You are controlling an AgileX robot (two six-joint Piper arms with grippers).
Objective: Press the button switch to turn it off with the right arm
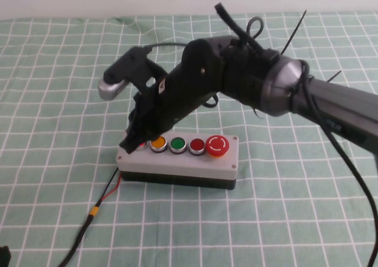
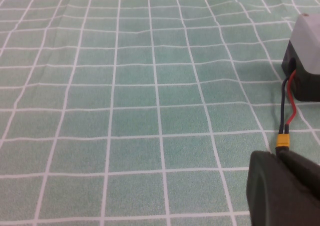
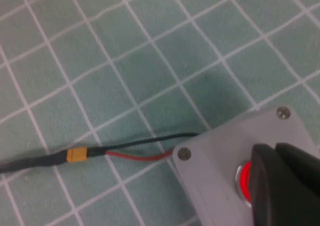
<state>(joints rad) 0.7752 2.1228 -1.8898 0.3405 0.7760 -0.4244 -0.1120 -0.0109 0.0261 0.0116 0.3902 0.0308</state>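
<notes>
The button switch [image 3: 243, 181] glows bright red in its silver collar at the wire end of the grey box [image 3: 215, 141]. My right gripper [image 3: 272, 150] is shut, and its black fingertips move just above the button and cover most of it. In the high view my right gripper [image 1: 132, 143] reaches down over the left end of the grey box [image 1: 230, 156] and hides the button there. My left gripper [image 2: 276, 157] is shut and empty, low over the cloth near the box's wire.
On the box are a yellow button [image 1: 158, 143], a green button [image 1: 177, 144], a dark red flush button [image 1: 196, 145] and a big red mushroom button [image 1: 217, 145]. A red and black wire [image 1: 107, 191] with a yellow connector [image 3: 76, 154] trails off the left end over the green checked cloth.
</notes>
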